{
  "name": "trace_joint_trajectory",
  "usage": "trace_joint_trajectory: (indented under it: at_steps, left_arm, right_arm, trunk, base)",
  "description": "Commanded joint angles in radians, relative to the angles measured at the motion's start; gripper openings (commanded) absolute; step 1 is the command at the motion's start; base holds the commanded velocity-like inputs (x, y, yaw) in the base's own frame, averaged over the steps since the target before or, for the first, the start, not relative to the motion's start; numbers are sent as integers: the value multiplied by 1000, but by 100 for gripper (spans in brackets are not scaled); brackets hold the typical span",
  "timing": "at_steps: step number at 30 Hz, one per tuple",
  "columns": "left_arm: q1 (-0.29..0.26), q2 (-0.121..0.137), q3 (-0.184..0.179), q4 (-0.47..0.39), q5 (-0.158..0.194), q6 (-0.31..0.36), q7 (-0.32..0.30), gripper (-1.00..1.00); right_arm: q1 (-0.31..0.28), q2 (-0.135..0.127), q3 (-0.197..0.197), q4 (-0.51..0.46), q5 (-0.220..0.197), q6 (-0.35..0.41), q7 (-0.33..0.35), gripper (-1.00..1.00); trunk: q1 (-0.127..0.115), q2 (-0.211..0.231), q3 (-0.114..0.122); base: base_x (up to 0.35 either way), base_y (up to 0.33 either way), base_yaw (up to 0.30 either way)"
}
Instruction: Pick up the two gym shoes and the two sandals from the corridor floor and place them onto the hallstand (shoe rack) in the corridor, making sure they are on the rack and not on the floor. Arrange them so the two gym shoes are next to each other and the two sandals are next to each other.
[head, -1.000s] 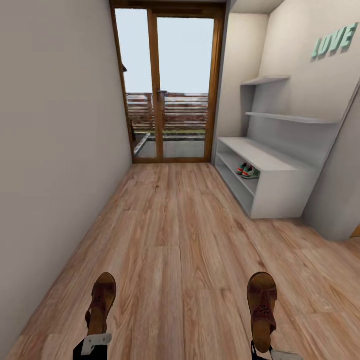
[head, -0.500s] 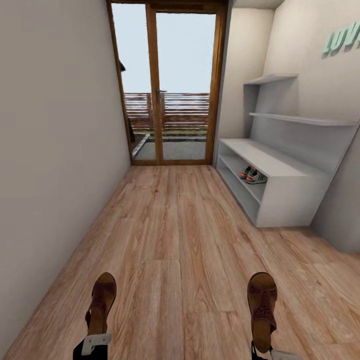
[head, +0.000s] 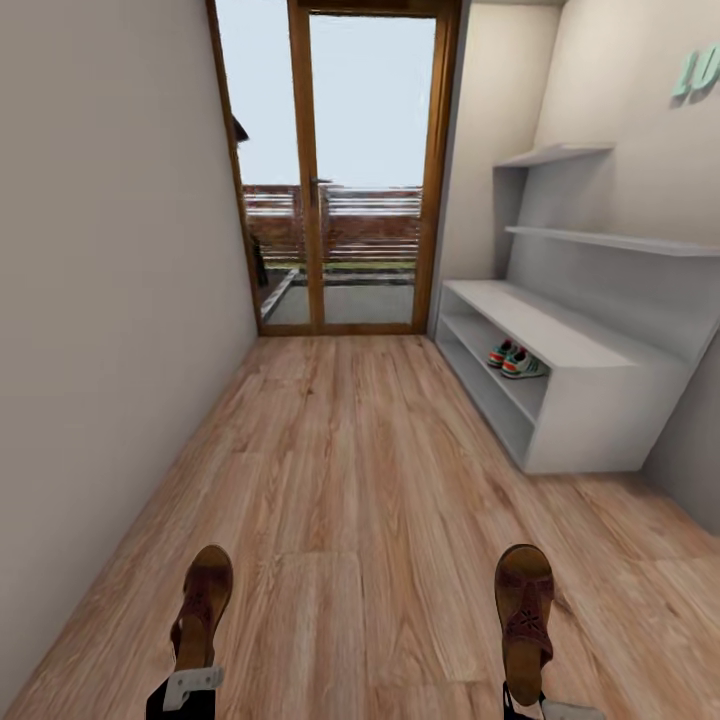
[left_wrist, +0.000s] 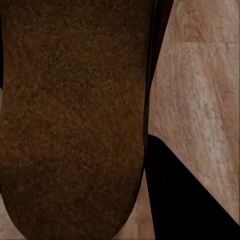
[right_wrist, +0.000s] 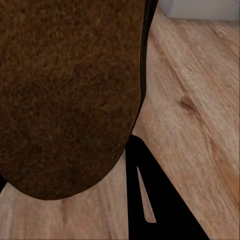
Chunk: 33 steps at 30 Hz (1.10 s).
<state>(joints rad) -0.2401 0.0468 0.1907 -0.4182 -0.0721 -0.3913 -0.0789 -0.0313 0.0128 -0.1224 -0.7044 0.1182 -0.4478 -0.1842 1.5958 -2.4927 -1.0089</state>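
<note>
As before, hallstand (head: 590, 400) now nearer.

The corridor floor (head: 350, 470) is showing light brown wood planks with visible grain and knots, in a soft satin finish. The two sandals (head: 203, 605) (head: 524, 610) are looking like matt dark brown leather with cut-out uppers; their soles (left_wrist: 70, 120) (right_wrist: 65, 95) are appearing rough and grainy. The hallstand (head: 590, 400) is presenting smooth, matt light-grey panels. The door frame (head: 303, 170) is showing varnished wood around clear glass.
</note>
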Motion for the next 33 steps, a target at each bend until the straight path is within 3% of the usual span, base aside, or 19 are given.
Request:
trace_joint_trajectory:
  at_steps: [1, 33]
  left_arm:
    - [-1, -1, 9, 0, -11, -3, -7, -100]
    - [-1, -1, 9, 0, -11, -3, -7, -100]
  right_arm:
    - [-1, 1, -3, 0, 11, -2, -4, -100]
    - [-1, 1, -3, 0, 11, -2, -4, -100]
  trunk:
    - [0, 0, -1]
    - [0, 0, -1]
  base:
    - [340, 0, 0]
    - [340, 0, 0]
